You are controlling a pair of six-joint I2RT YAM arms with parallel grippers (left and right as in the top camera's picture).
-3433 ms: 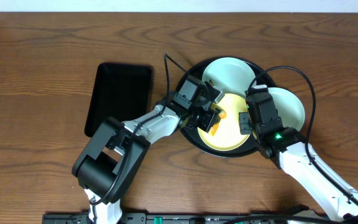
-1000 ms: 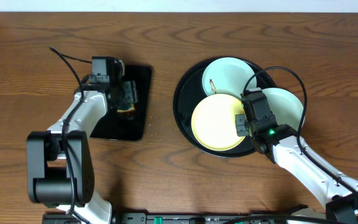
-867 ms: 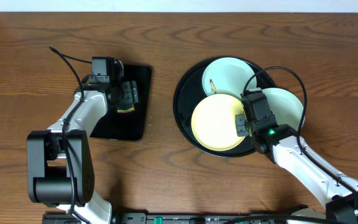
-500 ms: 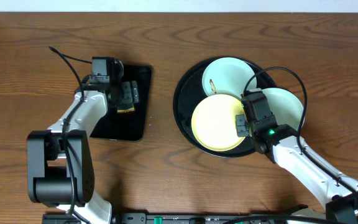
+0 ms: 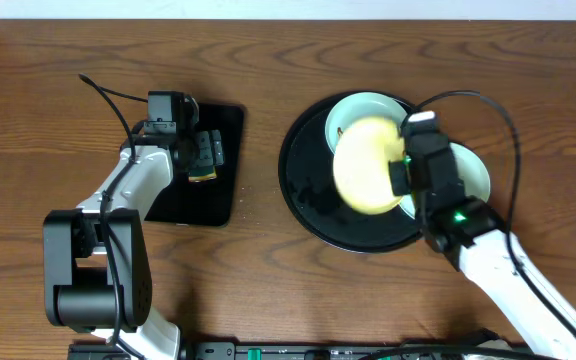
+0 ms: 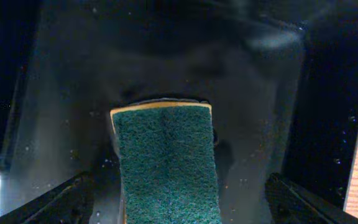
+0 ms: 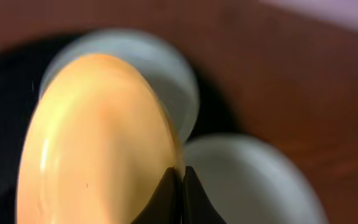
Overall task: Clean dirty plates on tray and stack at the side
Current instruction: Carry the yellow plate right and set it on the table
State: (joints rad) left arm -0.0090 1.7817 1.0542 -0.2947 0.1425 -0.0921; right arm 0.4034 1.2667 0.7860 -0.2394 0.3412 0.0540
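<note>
The pale yellow plate (image 5: 368, 165) hangs tilted on edge above the round black tray (image 5: 313, 205), with my right gripper (image 5: 400, 172) shut on its right rim. The right wrist view shows the closed fingertips (image 7: 169, 190) pinching that rim of the yellow plate (image 7: 98, 143). One mint plate (image 5: 363, 112) with a small brown smear lies at the back of the tray. Another mint plate (image 5: 473, 175) lies at the tray's right edge, partly behind my arm. My left gripper (image 5: 206, 155) is open over a green sponge (image 6: 166, 162), with a gap on each side.
The sponge lies in a small rectangular black tray (image 5: 193, 205) left of the round one; its wet floor (image 6: 260, 124) and raised walls surround the left fingers (image 6: 300, 202). Bare wooden table (image 5: 258, 260) separates the two trays.
My right gripper has lifted the yellow plate off the round tray and tipped it on edge. The left gripper has opened wider over the sponge, after carrying it from the round tray earlier.
</note>
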